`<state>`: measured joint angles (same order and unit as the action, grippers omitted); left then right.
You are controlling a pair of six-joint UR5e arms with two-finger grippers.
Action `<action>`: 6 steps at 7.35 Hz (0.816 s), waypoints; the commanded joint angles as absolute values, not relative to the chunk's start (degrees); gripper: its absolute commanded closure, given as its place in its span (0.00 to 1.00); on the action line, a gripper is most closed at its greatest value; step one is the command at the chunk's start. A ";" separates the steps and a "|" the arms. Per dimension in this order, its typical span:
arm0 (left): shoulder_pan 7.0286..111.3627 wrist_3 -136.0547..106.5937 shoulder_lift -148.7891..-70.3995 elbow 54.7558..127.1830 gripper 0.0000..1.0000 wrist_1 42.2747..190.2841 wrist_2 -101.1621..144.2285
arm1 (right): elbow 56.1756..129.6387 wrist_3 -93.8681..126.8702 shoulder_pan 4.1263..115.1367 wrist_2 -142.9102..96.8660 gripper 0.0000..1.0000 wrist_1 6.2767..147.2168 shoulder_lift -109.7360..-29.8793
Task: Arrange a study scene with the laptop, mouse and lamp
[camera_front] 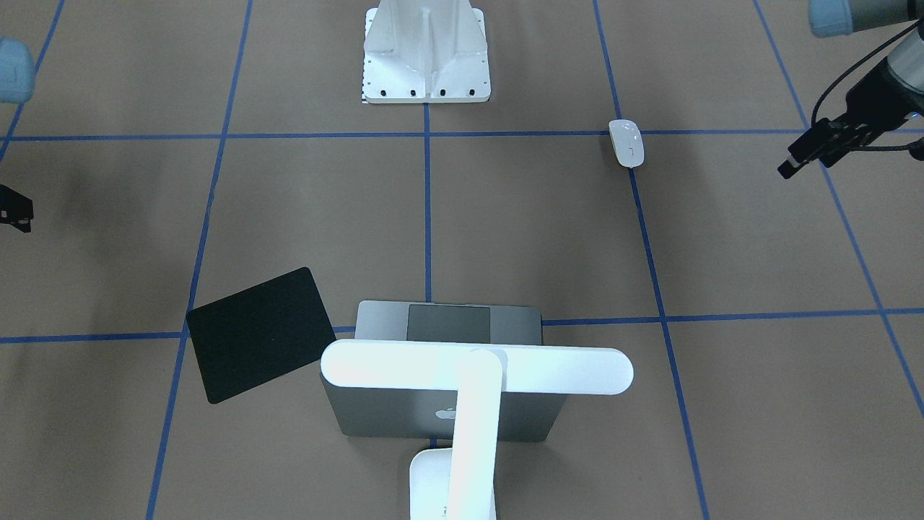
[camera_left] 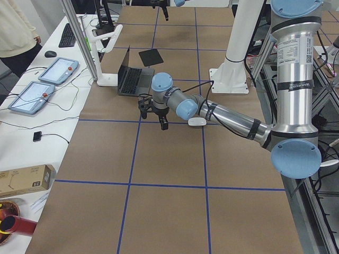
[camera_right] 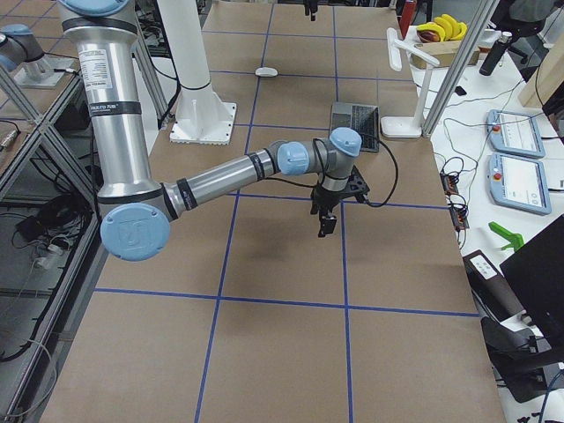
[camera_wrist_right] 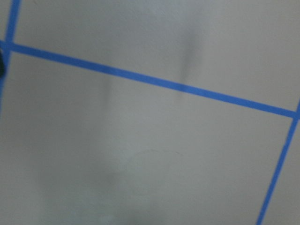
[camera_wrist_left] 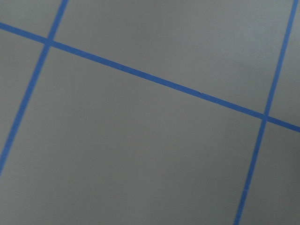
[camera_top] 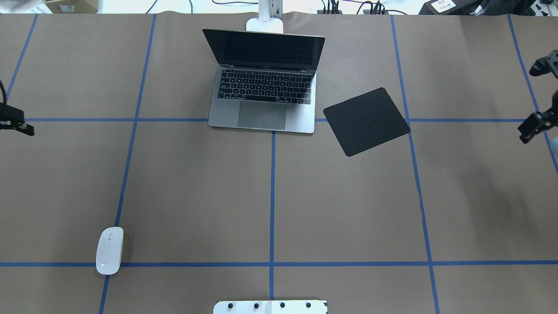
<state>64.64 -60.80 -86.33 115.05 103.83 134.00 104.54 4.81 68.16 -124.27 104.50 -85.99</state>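
The laptop (camera_top: 266, 91) stands open at the far middle of the table, its lid (camera_front: 393, 419) towards the front-facing camera. The lamp (camera_front: 476, 368) stands behind it, its bar head over the lid and its base (camera_top: 264, 25) at the table's far edge. The mouse (camera_top: 109, 250) lies alone near the robot on its left side and also shows in the front-facing view (camera_front: 626, 142). My left gripper (camera_left: 154, 115) hovers open and empty above the table, left of the mouse. My right gripper (camera_right: 335, 207) hovers open and empty over the table's right side, far from all three.
A flat black square pad (camera_top: 366, 121) lies tilted just right of the laptop. The white bolted pedestal (camera_front: 426, 54) stands at the robot's edge of the table. Blue tape lines (camera_wrist_left: 154, 79) cross the brown surface. Both wrist views show only table.
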 commanded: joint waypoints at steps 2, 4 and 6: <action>56.44 -65.12 -91.14 118.64 0.00 96.16 129.55 | 104.50 2.20 69.17 -123.66 0.00 104.41 -88.68; 49.10 -70.80 -91.14 119.44 0.00 96.07 123.10 | 104.42 -1.29 70.48 -123.75 0.00 104.41 -90.86; 43.35 -72.68 -91.75 119.44 0.00 95.98 120.24 | 103.98 -6.04 72.85 -123.84 0.00 104.50 -92.28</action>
<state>46.95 -71.47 -91.34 119.34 96.05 122.15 104.22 -2.98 71.33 -123.84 104.43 -91.42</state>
